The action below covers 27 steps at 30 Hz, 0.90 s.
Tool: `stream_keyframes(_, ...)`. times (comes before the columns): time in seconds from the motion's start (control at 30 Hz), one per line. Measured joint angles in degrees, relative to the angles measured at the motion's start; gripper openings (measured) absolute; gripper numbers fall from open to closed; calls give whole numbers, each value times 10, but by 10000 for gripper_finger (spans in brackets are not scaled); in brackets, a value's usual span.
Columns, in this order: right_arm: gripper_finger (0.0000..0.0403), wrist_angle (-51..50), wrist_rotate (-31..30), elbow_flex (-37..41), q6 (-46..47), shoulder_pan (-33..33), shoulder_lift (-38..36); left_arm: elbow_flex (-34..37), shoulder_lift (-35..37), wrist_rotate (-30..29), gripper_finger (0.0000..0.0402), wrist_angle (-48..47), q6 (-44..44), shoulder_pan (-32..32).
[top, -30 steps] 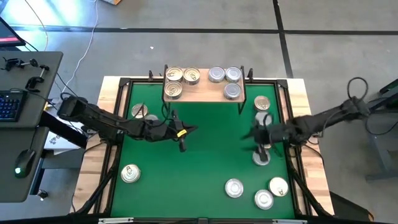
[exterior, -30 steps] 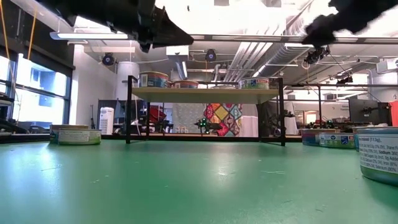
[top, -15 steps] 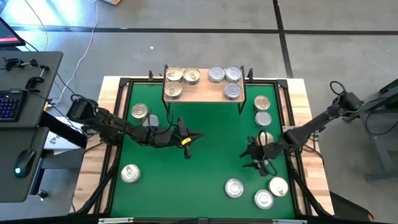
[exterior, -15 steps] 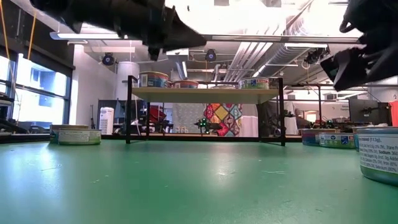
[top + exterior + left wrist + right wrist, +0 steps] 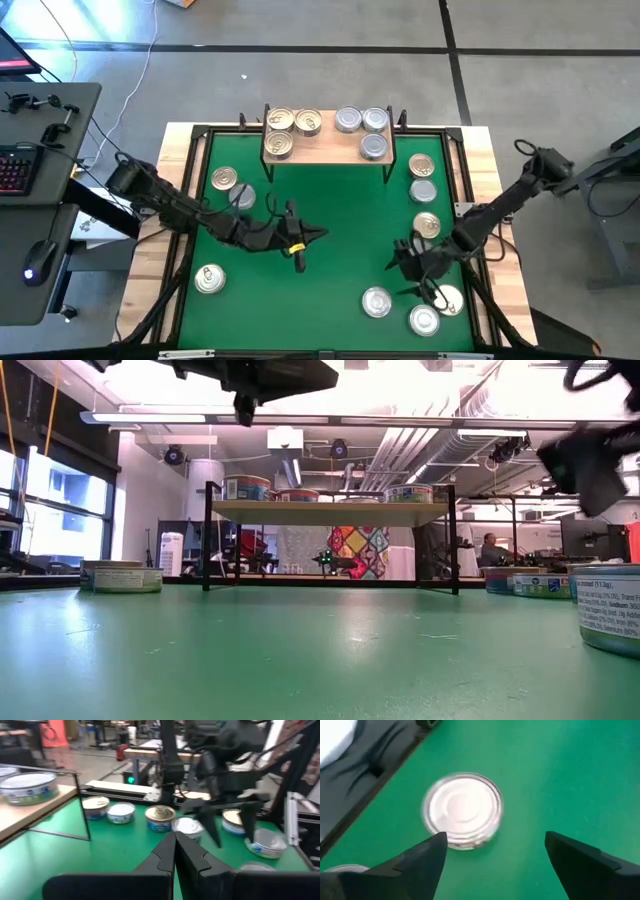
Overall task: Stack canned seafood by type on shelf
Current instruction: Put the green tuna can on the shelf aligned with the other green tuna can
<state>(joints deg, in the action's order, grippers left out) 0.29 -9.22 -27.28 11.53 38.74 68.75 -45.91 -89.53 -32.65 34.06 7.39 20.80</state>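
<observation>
Fingers of the right gripper (image 5: 492, 860) spread wide above a silver tin (image 5: 462, 811) near the green surface's (image 5: 340, 210) right front corner; left gripper (image 5: 299, 262) pressed shut mid-surface; shelf (image 5: 325, 150) at back edge.

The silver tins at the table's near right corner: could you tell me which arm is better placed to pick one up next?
The right: its gripper hangs open beside those silver tins, one directly ahead of its jaws. The left gripper is shut, mid-table.
</observation>
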Motion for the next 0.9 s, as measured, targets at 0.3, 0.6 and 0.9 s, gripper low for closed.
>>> stream_keyframes(0.3,321,158,-63,-6,-25,32,126,0,-39,-24,0,-1,1,11)
stream_keyframes(0.6,321,240,-144,-43,-48,-24,263,1,-51,-43,0,-49,61,14)
stream_keyframes(0.9,321,253,-248,-103,-115,-97,229,0,-25,-68,0,-98,95,19)
